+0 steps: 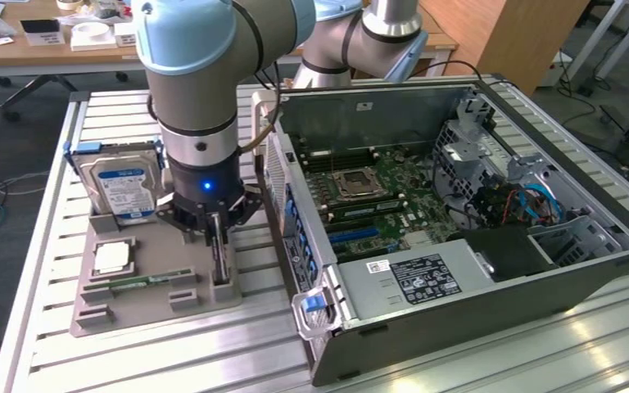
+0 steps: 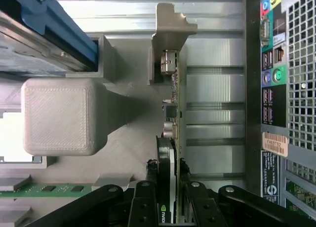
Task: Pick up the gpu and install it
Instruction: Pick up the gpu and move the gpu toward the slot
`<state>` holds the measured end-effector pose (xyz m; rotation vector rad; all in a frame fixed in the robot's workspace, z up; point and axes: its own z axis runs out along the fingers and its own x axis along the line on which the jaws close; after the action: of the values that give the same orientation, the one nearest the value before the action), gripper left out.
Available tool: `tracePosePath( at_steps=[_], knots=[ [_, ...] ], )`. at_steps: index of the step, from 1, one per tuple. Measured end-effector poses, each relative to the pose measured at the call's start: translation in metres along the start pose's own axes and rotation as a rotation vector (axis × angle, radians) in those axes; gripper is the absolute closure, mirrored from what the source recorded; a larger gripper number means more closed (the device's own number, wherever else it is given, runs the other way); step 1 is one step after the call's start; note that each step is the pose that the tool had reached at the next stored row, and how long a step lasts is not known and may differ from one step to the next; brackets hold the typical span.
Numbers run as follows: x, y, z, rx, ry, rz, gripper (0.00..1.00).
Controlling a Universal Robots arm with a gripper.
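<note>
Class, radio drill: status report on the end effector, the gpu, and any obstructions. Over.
End effector partly open around gpu, standing on edge in grey holder. Close by: hard drive one side, computer case the other.

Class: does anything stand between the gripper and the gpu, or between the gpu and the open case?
Nothing visible separates the gripper from the gpu; it straddles the card's edge. The port wall of the case stands between the gpu and its inside, which is open on top.
</note>
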<state>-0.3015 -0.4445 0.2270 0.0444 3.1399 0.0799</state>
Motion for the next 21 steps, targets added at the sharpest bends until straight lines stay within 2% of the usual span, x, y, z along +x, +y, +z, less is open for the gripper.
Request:
tracePosePath(
  at_steps=[3, 16, 21],
  knots=[
    [0.0, 0.0, 0.0, 0.0001, 0.0018, -0.037, 0.73],
    [0.0, 0.0, 0.0, 0.0001, 0.0019, -0.036, 0.73],
    [0.0, 0.0, 0.0001, 0.0, 0.0011, -0.021, 0.73]
  ],
)
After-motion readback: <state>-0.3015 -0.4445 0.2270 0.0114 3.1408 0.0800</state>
